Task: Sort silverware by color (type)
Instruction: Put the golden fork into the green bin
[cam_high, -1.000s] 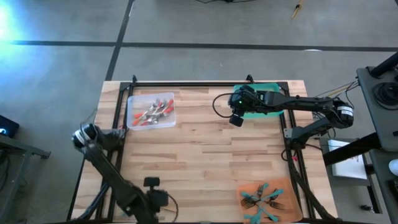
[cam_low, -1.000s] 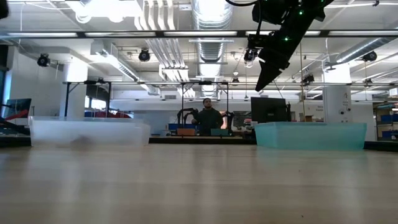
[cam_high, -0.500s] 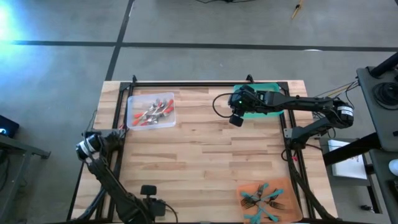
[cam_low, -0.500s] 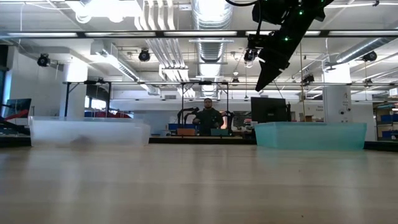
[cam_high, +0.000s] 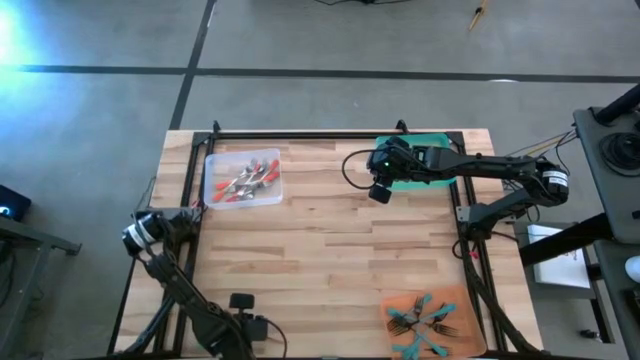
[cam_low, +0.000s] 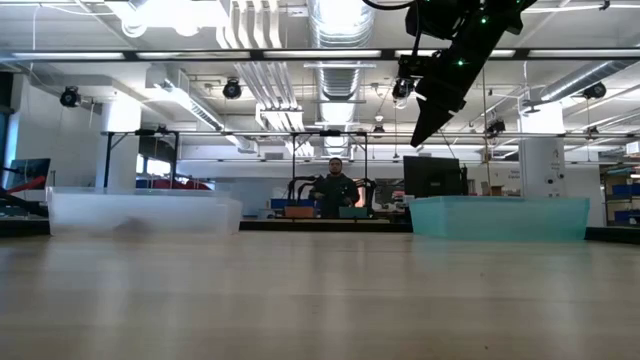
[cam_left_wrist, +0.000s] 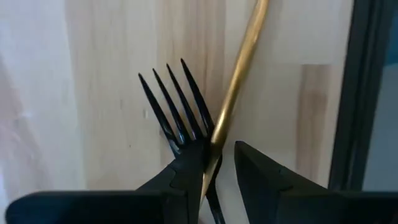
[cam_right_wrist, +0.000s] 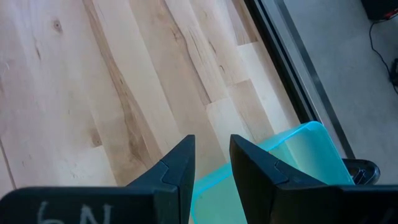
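- My left gripper (cam_left_wrist: 217, 168) was part open around a dark fork (cam_left_wrist: 183, 118) and a gold handle (cam_left_wrist: 239, 74) above the table's near-left edge.
- Empty right gripper (cam_right_wrist: 211, 155), jaws narrowly parted, hovered over the green tray (cam_high: 425, 150).
- I judged I should carry both across steadily, then release low inside the tray.

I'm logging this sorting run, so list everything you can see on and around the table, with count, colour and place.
clear tray: one, far-left of table, holds red-handled silverware
green tray: one, far-right edge, contents not visible
orange tray: one, near-right corner, holds teal-handled silverware
fork: one, dark, crossed by a gold handle, between left gripper's fingers
table: one, light wood
person: one, room beyond table
left gripper: near-left edge, part open around fork
right gripper: beside green tray, nothing between its fingers
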